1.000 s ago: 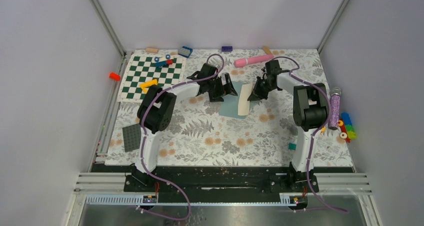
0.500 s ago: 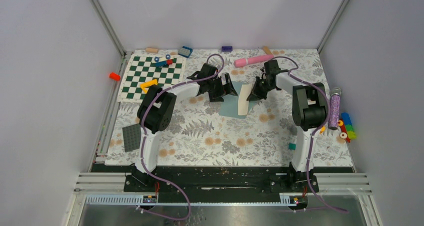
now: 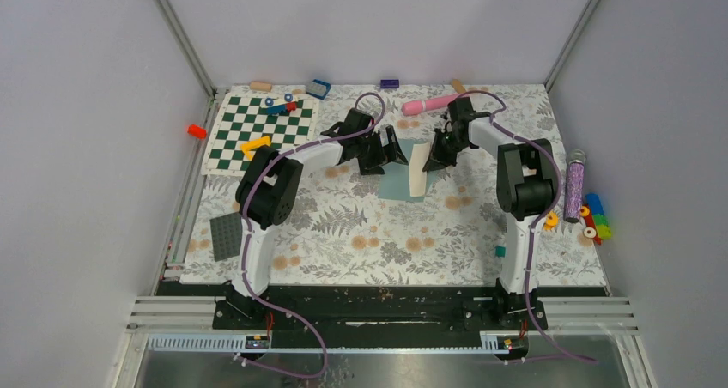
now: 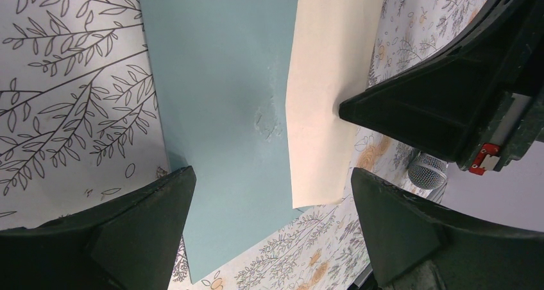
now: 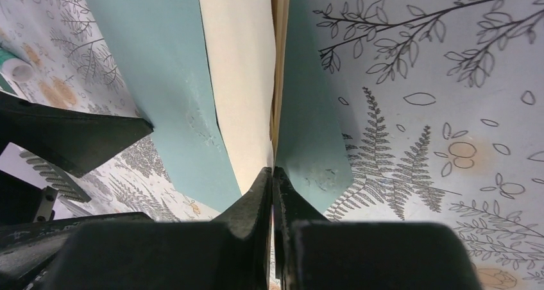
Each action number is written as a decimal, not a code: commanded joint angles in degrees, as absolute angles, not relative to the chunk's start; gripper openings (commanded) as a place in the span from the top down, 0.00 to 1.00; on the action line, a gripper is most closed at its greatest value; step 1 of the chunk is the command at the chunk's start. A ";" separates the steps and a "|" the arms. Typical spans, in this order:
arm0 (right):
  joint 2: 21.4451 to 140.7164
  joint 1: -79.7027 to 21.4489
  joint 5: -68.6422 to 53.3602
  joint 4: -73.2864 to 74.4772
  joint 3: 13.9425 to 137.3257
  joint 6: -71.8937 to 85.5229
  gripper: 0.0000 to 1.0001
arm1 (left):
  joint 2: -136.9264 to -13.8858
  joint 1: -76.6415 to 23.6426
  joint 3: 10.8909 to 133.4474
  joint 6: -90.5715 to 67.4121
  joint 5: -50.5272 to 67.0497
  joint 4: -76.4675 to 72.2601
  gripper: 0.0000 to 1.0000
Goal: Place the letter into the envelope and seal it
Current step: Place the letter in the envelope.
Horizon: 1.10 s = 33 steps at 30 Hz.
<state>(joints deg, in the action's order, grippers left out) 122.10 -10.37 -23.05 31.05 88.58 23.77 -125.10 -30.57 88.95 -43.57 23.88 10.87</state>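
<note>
Left edge of the table (image 3: 360, 233): you have an orange piece (image 3: 197, 131) just off the mat. The chequered board (image 3: 262, 130) fills the far-left corner and carries a yellow piece (image 3: 254, 146) plus a few small blocks.
Near-left side: a dark grey studded plate (image 3: 227, 235) lies flat beside the left arm's base, well apart from the paper.
Left gripper (image 3: 391, 152): its jaws are spread wide and grasp nothing. In its wrist view the two fingers straddle the envelope's left part, hanging above it.
Envelope (image 3: 395, 184): it lies flat on the table towards the far middle, between your two grippers.
Letter (image 3: 419, 169): it lies as a narrow cream strip over the envelope's right part. Its right edge is lifted and seen edge-on from the right wrist.
Right gripper (image 3: 433, 159): its fingers are clenched together on the letter's raised edge. Its tip faces the left gripper across the paper.
Behind the right gripper: a pink cylinder (image 3: 435, 104) lies near the far edge, close to that wrist.
Right edge: a glitter tube (image 3: 573, 186) and coloured bricks (image 3: 594, 219) sit beside the right arm. A small teal block (image 3: 500, 251) lies nearer you.
</note>
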 commanded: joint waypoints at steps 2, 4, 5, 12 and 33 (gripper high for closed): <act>123.39 -12.19 -21.88 36.26 91.97 20.05 1.00 | -125.62 -30.03 87.36 -42.01 19.51 16.62 0.01; 123.56 -12.34 -21.82 36.87 92.18 19.51 1.00 | -125.74 -29.89 87.52 -42.01 19.58 16.75 0.01; 123.59 -12.39 -21.76 37.05 92.26 19.28 1.00 | -125.77 -29.81 87.53 -42.01 19.59 16.75 0.01; 124.46 -13.22 -20.82 39.08 94.06 17.28 1.00 | -125.85 -29.71 87.41 -42.01 19.60 16.78 0.01; 126.44 -14.64 -20.48 38.70 96.14 17.59 1.00 | -125.99 -29.62 87.31 -42.34 20.28 16.69 0.01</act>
